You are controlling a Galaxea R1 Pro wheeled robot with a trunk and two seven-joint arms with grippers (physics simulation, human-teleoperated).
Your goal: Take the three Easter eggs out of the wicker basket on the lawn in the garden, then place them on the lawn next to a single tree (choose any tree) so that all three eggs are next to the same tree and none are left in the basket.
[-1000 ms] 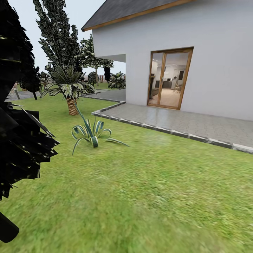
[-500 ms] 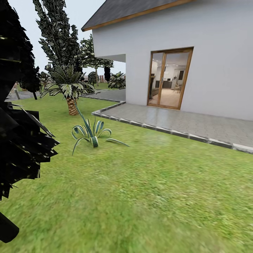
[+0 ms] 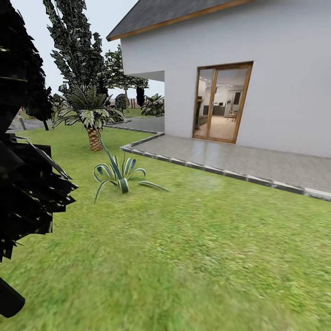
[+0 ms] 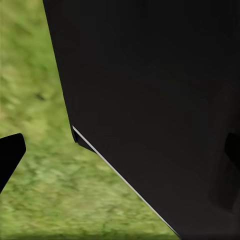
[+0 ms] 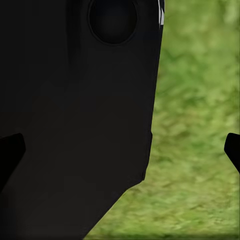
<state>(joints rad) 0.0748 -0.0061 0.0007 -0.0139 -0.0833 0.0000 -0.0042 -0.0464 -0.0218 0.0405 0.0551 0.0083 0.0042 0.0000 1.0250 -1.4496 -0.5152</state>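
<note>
A: Any wicker basket or eggs near the white house with its wood-framed glass door [image 3: 223,102]?

B: None visible, so no direction or nearer arm to judge. Short green lawn [image 3: 197,239] runs from its grey paved patio [image 3: 239,158]; a striped spiky plant [image 3: 120,174] stands beside that.

A: Grippers?

B: Wrist views give dark robot body over grass; whether the fingers are apart, I can't tell.

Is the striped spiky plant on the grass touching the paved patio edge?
Apart. The head view shows a strip of lawn between the striped plant and the patio's stone curb.
</note>
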